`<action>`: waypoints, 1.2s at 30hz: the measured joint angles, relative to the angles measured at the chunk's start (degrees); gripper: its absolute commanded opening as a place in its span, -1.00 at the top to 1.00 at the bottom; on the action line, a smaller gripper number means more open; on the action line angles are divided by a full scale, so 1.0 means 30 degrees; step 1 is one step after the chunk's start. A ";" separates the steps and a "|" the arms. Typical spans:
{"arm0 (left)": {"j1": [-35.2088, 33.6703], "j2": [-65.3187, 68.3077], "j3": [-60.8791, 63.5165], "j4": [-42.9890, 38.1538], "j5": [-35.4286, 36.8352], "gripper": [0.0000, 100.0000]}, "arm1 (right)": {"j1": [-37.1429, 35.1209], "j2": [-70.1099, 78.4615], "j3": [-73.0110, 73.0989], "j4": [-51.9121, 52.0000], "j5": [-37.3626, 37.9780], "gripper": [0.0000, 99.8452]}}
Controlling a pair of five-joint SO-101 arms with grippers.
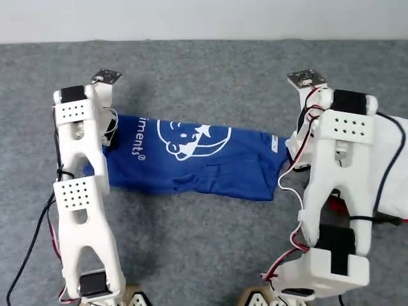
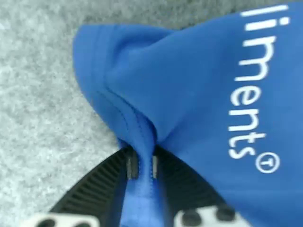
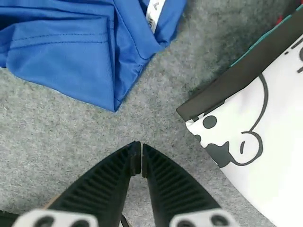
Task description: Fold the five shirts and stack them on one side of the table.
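Observation:
A blue shirt [image 1: 191, 159] with white print lies folded into a long band across the middle of the grey table. My left gripper [image 2: 141, 166] is shut on a pinched fold of the blue shirt [image 2: 189, 94] at its left end, and it sits there in the high view [image 1: 109, 135]. My right gripper [image 3: 142, 161] is shut with nothing in it, hovering over bare carpet just off the blue shirt's [image 3: 71, 52] right end, near its neck label [image 3: 155, 12]. In the high view the right gripper [image 1: 295, 160] hangs beside that end.
A white shirt [image 3: 255, 137] with black line drawing lies on a darker one [image 3: 222, 90] right beside my right gripper. This pile [image 1: 392, 159] sits at the table's right edge, partly under the right arm. Grey carpet [image 1: 204, 242] covers the table.

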 measured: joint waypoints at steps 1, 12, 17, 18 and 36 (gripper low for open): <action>0.0000 0.0000 -0.0029 0.0000 0.0000 0.97 | 0.0000 0.0000 0.0000 0.0000 0.0000 0.98; -0.0147 -0.1963 0.1465 -0.0029 -0.0029 0.97 | 0.1963 0.0000 0.0000 0.0000 0.0879 0.98; 0.0000 -0.4982 0.3722 -0.0059 -0.0967 0.97 | 0.3194 0.0000 0.0000 0.0000 0.1846 0.98; 0.0205 -0.5538 0.4190 -0.0059 -0.1026 0.97 | 0.3399 0.0000 0.0000 0.0000 0.1963 0.98; 0.7355 -1.5385 0.9641 -0.0088 0.0440 0.97 | 0.3692 -0.2081 0.0000 0.0000 0.2081 0.98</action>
